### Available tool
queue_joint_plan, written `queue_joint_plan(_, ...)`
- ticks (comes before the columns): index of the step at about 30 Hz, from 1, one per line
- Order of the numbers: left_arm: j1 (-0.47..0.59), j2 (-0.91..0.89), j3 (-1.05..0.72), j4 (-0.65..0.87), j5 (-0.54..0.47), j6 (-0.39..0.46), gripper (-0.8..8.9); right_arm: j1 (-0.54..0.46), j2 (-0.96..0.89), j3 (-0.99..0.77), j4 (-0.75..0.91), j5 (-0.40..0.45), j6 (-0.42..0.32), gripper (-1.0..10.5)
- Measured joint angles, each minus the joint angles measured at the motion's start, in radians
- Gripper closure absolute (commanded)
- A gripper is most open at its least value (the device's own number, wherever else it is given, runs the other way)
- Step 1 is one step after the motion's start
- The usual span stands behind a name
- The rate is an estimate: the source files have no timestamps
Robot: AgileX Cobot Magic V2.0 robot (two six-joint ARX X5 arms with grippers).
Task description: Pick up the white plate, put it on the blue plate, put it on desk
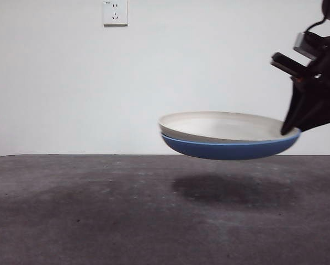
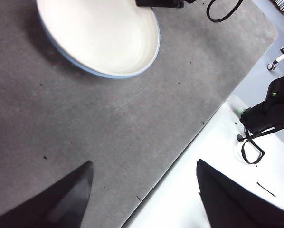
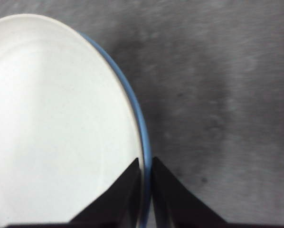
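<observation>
The white plate point(image 1: 223, 126) rests nested in the blue plate point(image 1: 231, 148), and both hang in the air above the desk point(image 1: 99, 210), casting a shadow below. My right gripper point(image 1: 293, 130) is shut on their right rims. In the right wrist view the jaws of that gripper point(image 3: 146, 172) pinch the white plate point(image 3: 56, 123) and the thin blue plate edge point(image 3: 141, 121) together. The left wrist view shows the white plate point(image 2: 99, 35) with the blue plate rim point(image 2: 92, 72) far from my left gripper point(image 2: 144, 185), which is open and holds nothing.
A wall socket point(image 1: 115, 12) sits high on the white wall. In the left wrist view the desk's edge point(image 2: 189, 142) borders a white surface with a black cable and arm base point(image 2: 270, 111).
</observation>
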Motion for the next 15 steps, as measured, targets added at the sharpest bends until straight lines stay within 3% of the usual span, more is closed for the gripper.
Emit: queue_joint_plan(15, 0.000, 0.000, 0.000, 0.000, 0.000, 0.000, 4.71, 0.192, 0.176, 0.068, 0.109, 0.087, 0.085, 9.3)
